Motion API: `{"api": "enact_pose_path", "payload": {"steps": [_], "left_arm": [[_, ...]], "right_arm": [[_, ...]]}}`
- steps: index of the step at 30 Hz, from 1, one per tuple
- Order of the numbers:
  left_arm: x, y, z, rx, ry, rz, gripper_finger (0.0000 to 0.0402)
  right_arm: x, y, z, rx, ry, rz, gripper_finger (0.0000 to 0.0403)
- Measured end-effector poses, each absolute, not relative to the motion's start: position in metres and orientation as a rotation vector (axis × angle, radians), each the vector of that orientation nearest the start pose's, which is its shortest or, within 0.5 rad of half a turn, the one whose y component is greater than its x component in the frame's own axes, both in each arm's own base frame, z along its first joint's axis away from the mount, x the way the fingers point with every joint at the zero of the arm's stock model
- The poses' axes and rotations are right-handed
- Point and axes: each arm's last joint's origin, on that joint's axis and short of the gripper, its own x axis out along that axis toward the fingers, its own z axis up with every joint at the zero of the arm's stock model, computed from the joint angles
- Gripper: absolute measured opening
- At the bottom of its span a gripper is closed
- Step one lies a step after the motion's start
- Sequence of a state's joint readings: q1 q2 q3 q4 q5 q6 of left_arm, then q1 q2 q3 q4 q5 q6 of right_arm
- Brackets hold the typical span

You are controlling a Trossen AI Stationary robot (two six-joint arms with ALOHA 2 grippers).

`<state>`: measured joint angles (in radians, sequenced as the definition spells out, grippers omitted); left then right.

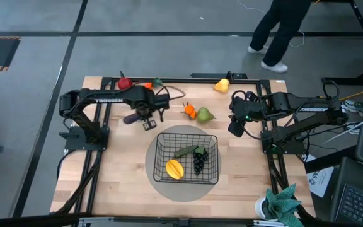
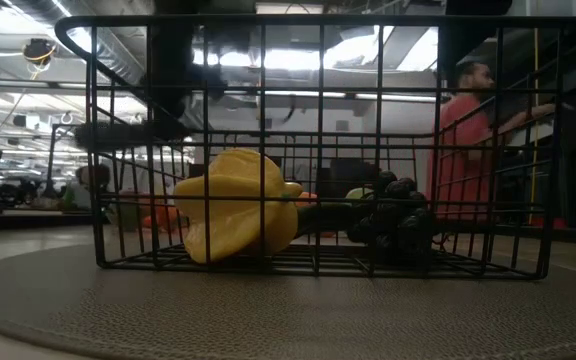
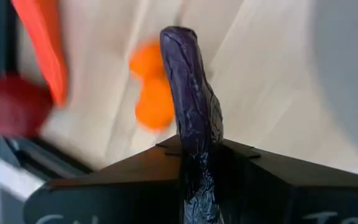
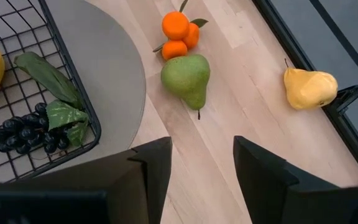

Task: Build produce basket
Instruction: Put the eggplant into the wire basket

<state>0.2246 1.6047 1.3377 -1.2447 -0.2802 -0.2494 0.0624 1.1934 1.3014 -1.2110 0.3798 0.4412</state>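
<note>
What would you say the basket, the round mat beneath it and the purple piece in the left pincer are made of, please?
The basket looks like thin metal wire with a black coating: an open welded grid. The round mat seems leather or faux leather, grey and matte with a pebbled grain. The purple piece, clamped in the left pincer, appears to be soft plastic or foam with a wrinkled, slightly glossy skin; which one cannot be told.

Robotics lab — wooden bench [image 1: 125,183], concrete floor [image 1: 169,19], laptop [image 1: 361,205], exposed ceiling ducts [image 2: 118,45].
</note>
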Motion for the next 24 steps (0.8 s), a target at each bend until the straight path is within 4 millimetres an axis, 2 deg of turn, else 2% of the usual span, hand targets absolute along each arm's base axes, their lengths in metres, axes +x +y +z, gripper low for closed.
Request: {"api": "enact_pose_path", "payload": {"steps": [7, 12, 19, 21, 24], "left_arm": [[0.305, 0.056, 0.325, -0.071, 1.188, 0.457, 0.0027], [0.325, 0.036, 0.352, -0.05, 0.968, 0.19, 0.0027], [0.343, -0.011, 0.369, 0.039, 0.702, -0.334, 0.0027], [0.344, -0.026, 0.371, 0.107, 0.659, -0.429, 0.0027], [0.343, -0.044, 0.372, 0.205, 0.636, -0.476, 0.0033]], "right_arm": [[0.203, 0.002, 0.351, 0.152, 0.99, -0.513, 0.0161], [0.203, 0.002, 0.351, 0.153, 0.99, -0.514, 0.0161], [0.203, 0.002, 0.351, 0.154, 0.989, -0.514, 0.0161], [0.203, 0.002, 0.351, 0.154, 0.989, -0.514, 0.0161], [0.203, 0.002, 0.351, 0.154, 0.989, -0.514, 0.0161]]}}
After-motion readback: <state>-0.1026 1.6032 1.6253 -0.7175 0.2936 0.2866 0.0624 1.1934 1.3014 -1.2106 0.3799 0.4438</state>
